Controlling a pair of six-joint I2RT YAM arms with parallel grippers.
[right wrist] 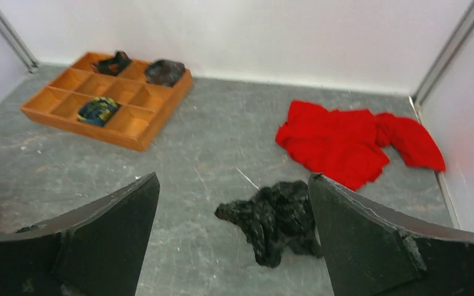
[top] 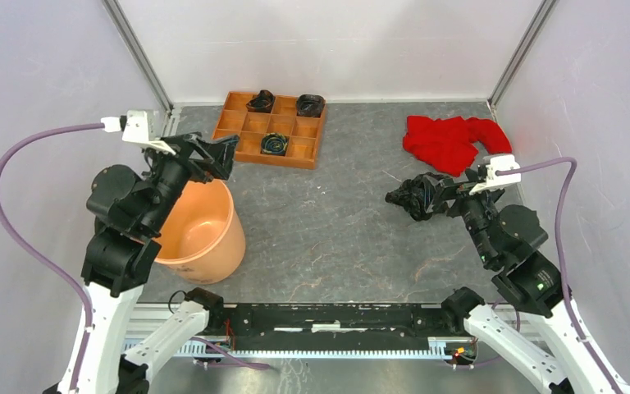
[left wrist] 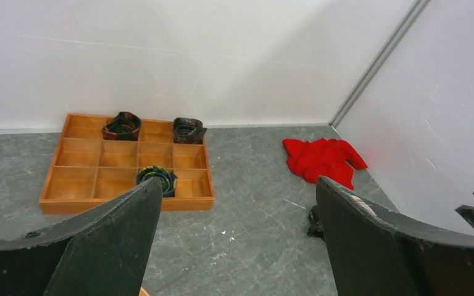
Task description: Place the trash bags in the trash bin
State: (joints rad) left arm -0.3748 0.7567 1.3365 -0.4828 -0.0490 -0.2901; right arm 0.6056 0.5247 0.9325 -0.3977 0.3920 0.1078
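Tabletop (right wrist: 222,135): bag (right wrist: 271,219) partly behind right hand (right wrist: 232,179)

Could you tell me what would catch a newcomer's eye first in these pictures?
The red cloth at the far right stands out most, with the peach bin on the left next. A crumpled black bag lies on the table just ahead of the open right gripper.
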